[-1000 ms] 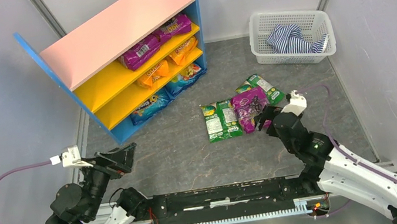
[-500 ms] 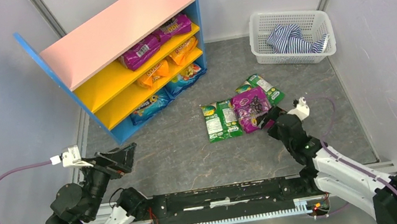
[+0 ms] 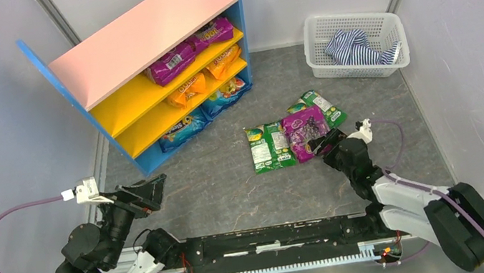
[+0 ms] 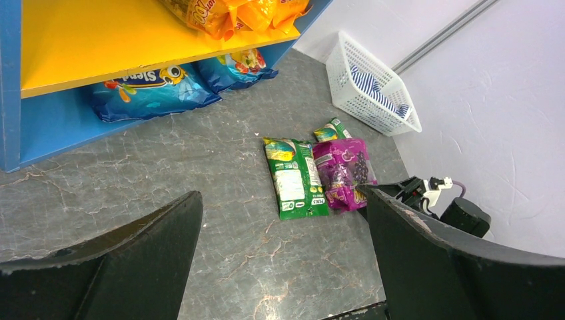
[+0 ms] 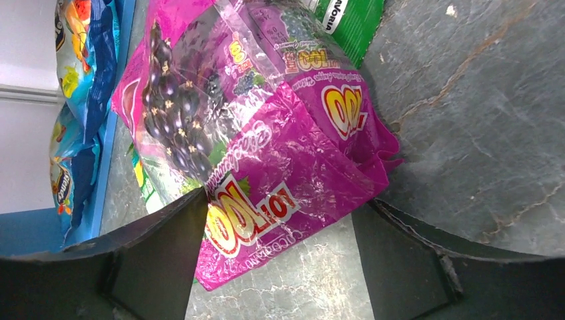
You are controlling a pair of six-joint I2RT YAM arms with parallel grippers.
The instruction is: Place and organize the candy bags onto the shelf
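Top external view: where are the candy bags [image 3: 192,51] seen?

Six are laid on the three levels of the shelf [image 3: 137,36]: purple above, orange in the middle, blue at the bottom. Three more are left on the grey floor [image 3: 217,183] in front of it, a purple bag [image 3: 305,131] lying between two green bags [image 3: 268,147].

How is the right claw [image 3: 320,145] held?

It is lowered to the floor at the purple bag's near end. From the right wrist, its fingers [image 5: 153,267] are seen spread wide with that end between them. A firm grip cannot be confirmed, and the bag is lying flat.

And the left claw [image 4: 283,200]?

It is held wide open near the shelf's near corner, and nothing is gripped.

What else is noted?

A striped cloth [image 3: 356,47] is lying in a white basket [image 3: 349,71] at the far right.
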